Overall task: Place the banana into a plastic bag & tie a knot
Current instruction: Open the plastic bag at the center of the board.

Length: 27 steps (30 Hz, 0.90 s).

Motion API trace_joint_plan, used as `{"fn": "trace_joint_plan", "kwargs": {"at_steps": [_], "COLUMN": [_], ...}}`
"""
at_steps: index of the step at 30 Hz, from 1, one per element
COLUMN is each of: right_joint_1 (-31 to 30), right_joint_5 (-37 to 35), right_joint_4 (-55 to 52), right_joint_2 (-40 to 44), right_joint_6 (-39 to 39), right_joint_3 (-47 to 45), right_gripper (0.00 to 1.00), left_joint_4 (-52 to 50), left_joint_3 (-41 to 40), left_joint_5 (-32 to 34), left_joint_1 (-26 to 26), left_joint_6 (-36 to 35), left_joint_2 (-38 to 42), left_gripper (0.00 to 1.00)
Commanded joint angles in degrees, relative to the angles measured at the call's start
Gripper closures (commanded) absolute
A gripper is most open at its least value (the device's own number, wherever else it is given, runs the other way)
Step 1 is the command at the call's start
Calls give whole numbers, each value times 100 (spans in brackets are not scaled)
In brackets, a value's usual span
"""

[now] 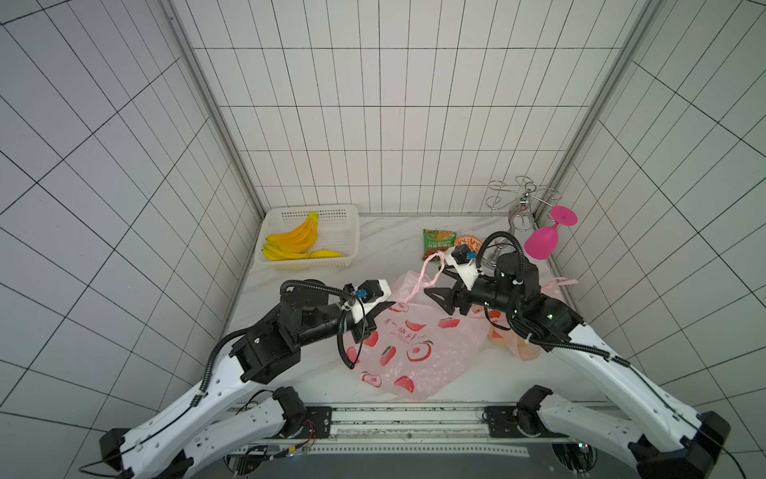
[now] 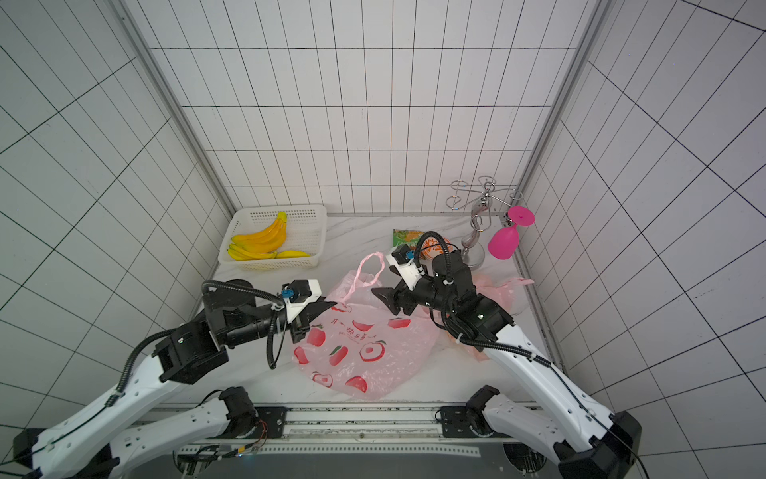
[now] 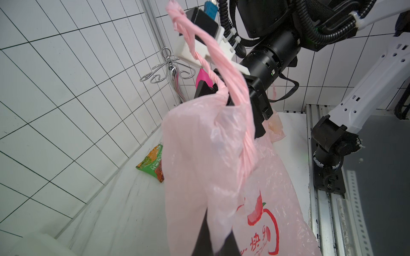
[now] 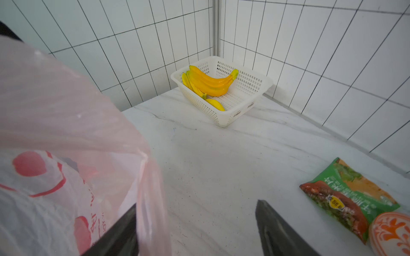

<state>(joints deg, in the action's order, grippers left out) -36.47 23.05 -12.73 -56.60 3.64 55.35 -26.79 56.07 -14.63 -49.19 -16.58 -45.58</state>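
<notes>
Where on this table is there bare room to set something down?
Free: the stretch of table between basket and snack packet, reaching forward to the bag; also the front strip to the bag's right. Crowded: the far right corner, with snack packet, rack, pink glass and second bag.

plastic bag [image 3: 199,155]: red "快" legible | snack packet [image 4: 346,199]: print unreadable

Banana bunch [image 1: 292,244], plastic bag [image 1: 408,352]: apart.
Yellow bunch in white basket [image 1: 315,264]; pink fruit-print bag slumped, twisted handle [image 3: 221,58] raised.
</notes>
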Motion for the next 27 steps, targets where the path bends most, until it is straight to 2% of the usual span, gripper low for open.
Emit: {"fn": "trace_joint_plan", "kwargs": {"at_steps": [1,3,4,9,10,12,16,18,22,25,27], "right_joint_1": [-49,-45,-45,-36,-36,-36,-36,-44,-178,-526,-700], "right_joint_5": [-170,-502,-673,-1136,-1257,-1640,-2614,-3200,-4417,-5265,-5496], "right_joint_4": [91,110,153,293,342,411,544,481,386,596,709], "right_joint_2": [-48,33,93,267,309,358,333,193,-141,-213,-261], "right_joint_6": [190,102,69,-138,-173,-281,-565,-780,-1156,-1238,-1320], "right_joint_3": [55,-2,-44,24,63,139,485,756,1122,1093,1066], "right_gripper": [63,94,99,100,100,100,100,100,100,100,100], "left_joint_4": [285,447,549,849,928,1046,848,479,88,280,586], "left_joint_3": [-126,-192,-240,-333,-310,-221,113,352,503,311,139], "left_joint_5": [215,401,552,953,1076,1573,3463,3974,3915,3536,3127], "left_joint_1": [-25,-24,-21,-14,-12,16,133,196,225,176,99], "left_joint_6": [-98,-10,71,375,496,788,1790,2349,3407,4189,4541], "left_joint_2": [173,240,261,193,146,17,-459,-661,-640,-326,-204], "left_gripper": [100,100,100,100,98,87,42,38,39,41,41]}}
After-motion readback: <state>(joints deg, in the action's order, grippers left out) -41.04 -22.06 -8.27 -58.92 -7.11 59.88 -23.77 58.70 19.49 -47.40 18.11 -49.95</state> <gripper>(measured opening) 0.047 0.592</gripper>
